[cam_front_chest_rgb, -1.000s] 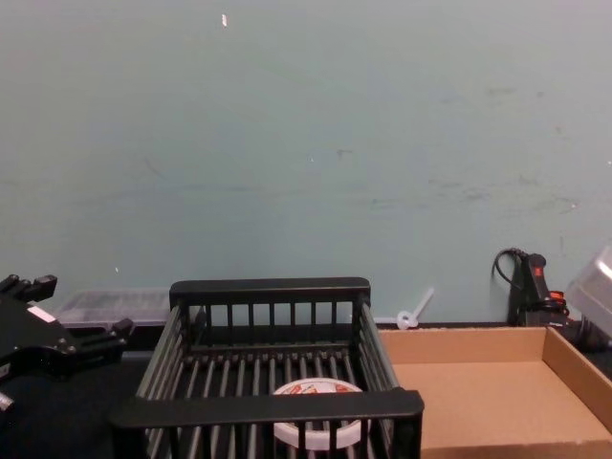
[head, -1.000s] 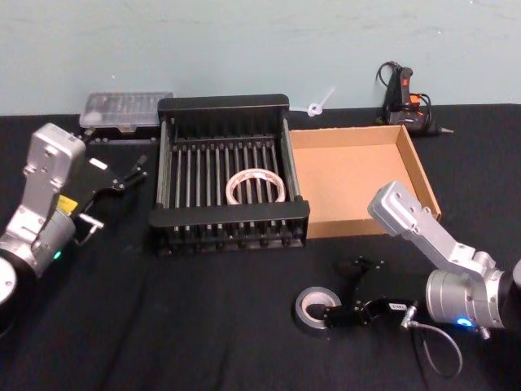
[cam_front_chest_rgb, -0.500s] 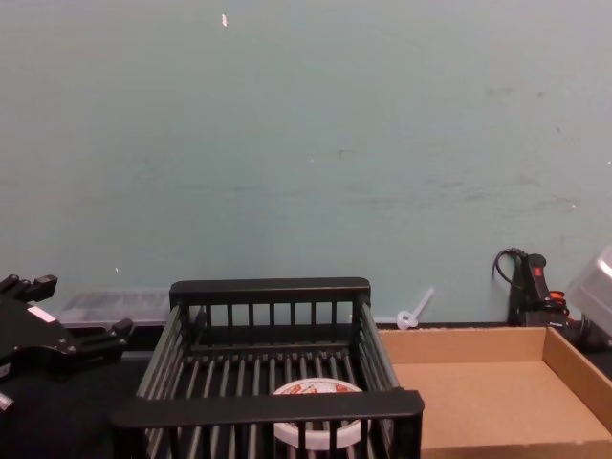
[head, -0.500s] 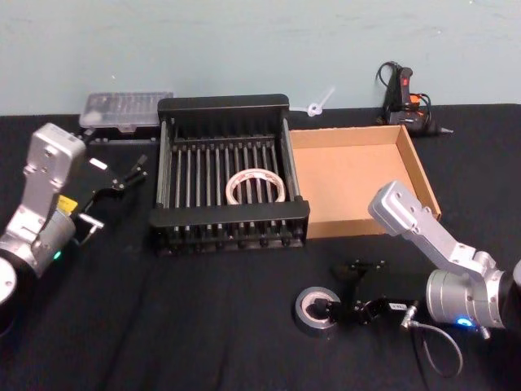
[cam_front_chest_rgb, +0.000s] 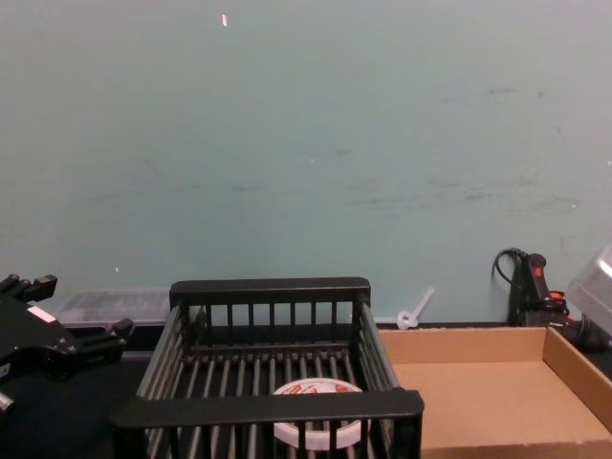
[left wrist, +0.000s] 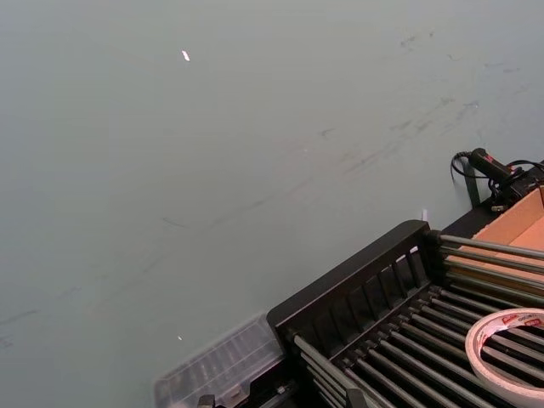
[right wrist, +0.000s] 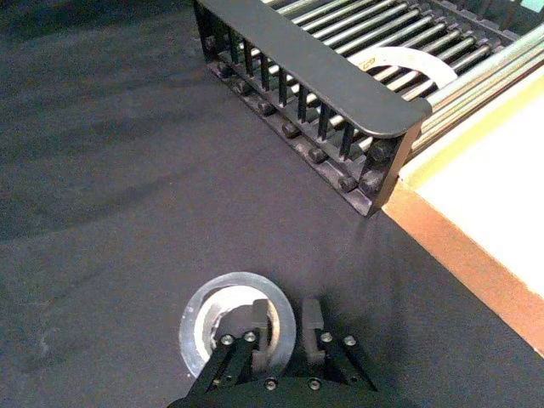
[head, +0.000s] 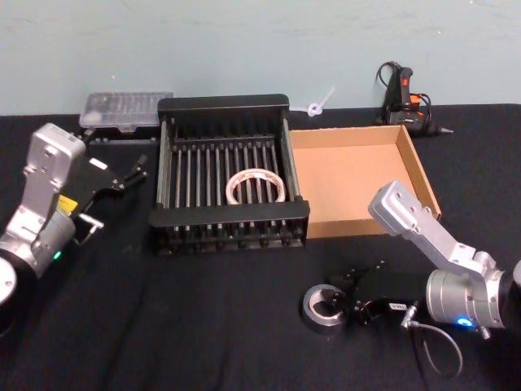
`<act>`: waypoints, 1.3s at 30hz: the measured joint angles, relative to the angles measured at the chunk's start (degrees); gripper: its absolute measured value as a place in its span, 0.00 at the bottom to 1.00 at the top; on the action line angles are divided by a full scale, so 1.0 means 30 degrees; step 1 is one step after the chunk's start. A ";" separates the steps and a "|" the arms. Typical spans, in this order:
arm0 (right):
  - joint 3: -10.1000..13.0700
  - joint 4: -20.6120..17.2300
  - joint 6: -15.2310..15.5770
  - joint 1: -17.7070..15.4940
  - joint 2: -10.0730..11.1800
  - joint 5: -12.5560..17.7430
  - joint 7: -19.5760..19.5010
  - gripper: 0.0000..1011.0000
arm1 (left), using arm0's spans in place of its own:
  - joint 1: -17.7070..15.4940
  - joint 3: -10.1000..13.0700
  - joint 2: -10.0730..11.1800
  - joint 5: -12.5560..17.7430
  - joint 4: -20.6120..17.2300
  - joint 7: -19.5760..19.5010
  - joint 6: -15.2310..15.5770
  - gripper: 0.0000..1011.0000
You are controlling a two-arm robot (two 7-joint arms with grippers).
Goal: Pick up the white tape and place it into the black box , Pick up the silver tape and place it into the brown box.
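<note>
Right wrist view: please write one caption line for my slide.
Right gripper fingers straddle the silver tape's wall, beside the black box.

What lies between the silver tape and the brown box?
Bare black tablecloth, seen in the head view. The silver tape sits at the right tool, nearer the robot than the brown box.

Scuffed pale teal wall (cam_front_chest_rgb: 306, 143) behind black-clothed table (head: 163, 326).

From my seat, open black cloth lies between the right gripper (right wrist: 282, 327) and the brown box (head: 409, 167), its near wall low. The black box (head: 228, 213) stands close on the left; its tall front rim looks, I think, the nearest obstruction.
</note>
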 joint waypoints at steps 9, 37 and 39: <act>0.0000 -0.0001 -0.0001 0.0001 0.0000 0.0002 -0.0001 0.15 | 0.0000 0.0000 0.0000 0.0001 0.0000 0.0000 0.0000 0.99; 0.0835 -0.0404 -0.0408 -0.0314 0.0025 0.0830 -0.0405 0.15 | 0.0000 -0.0001 0.0000 0.0001 0.0000 0.0000 -0.0001 0.99; 0.1074 -0.0449 -0.0499 -0.0327 0.0020 0.0967 -0.0634 0.15 | 0.0001 0.0000 -0.0001 0.0000 -0.0001 0.0000 0.0000 0.99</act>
